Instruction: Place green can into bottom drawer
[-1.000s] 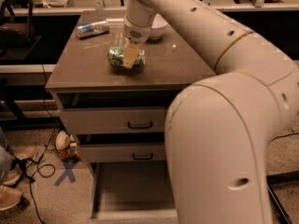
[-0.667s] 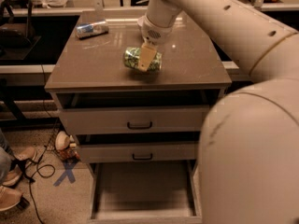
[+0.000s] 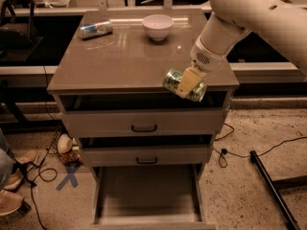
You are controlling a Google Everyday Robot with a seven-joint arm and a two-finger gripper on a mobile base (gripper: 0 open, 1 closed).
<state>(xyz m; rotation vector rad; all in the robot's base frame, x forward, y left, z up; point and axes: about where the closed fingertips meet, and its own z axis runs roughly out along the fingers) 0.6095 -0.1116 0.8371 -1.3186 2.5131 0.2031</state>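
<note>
My gripper (image 3: 187, 83) is shut on the green can (image 3: 171, 79), holding it on its side in the air at the front right edge of the cabinet top (image 3: 120, 61). A pale finger (image 3: 187, 81) crosses the can's middle. The can has a mottled green-and-white label. The bottom drawer (image 3: 144, 195) is pulled open far below it, a wide shallow tray with a bare floor. The can hangs above the drawer's right part, at the height of the top drawer's upper edge.
A white bowl (image 3: 158, 26) and a silver-blue can (image 3: 96, 29) lying on its side sit at the back of the cabinet top. Two upper drawers with dark handles (image 3: 144, 128) are slightly open. Cables and a dark pole (image 3: 271, 188) lie on the floor right; shoes left.
The gripper has carried the green can from the middle of the cabinet top forward and to the right, past the front edge. The arm has moved aside, and the bowl now shows.
</note>
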